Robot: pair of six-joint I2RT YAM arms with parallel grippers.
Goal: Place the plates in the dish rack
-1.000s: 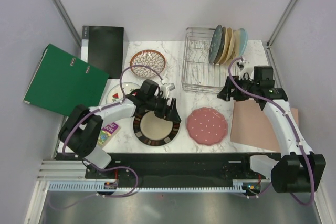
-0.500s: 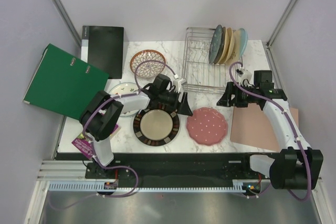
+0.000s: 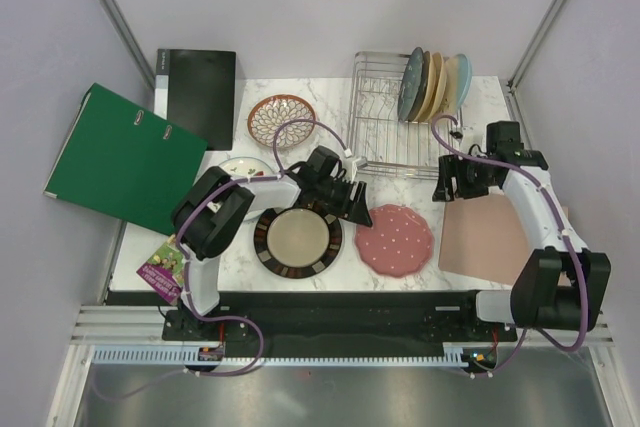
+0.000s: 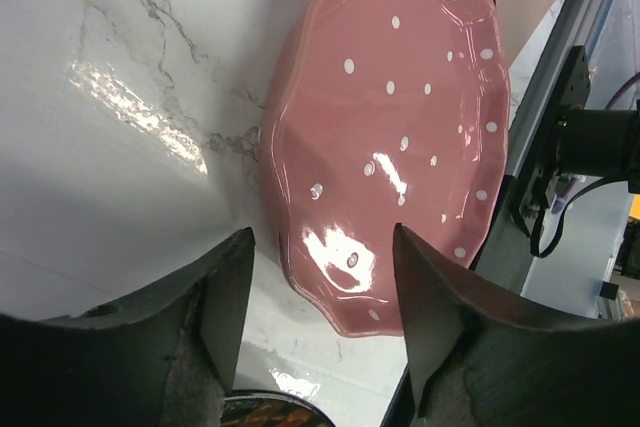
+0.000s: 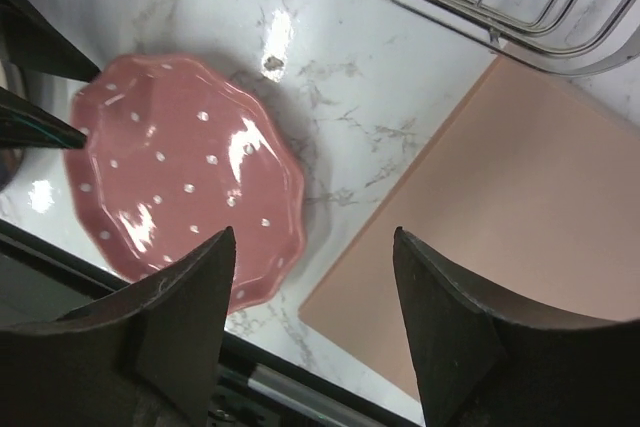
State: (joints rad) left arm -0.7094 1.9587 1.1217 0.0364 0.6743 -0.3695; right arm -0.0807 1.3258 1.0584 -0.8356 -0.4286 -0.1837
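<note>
Your left tool [image 4: 320,247]: spread apart, rim of the pink plate [image 4: 390,127] just ahead.
Your right tool [image 5: 312,237]: spread apart, tan board [image 5: 520,207] below, rightward.

The worktop [image 3: 405,190] is white marble with grey veins. Near its front edge lie a pink plate [image 3: 395,240] dotted white and a dark-rimmed plate [image 3: 298,241], patterned, with a cream centre. Toward the back edge, a brown plate [image 3: 281,119] shows white petal lattice. The rack [image 3: 375,132] is silver wire, the board [image 3: 490,237] at the right edge is pinkish-tan, and the binder [image 3: 115,157] is green.
</note>
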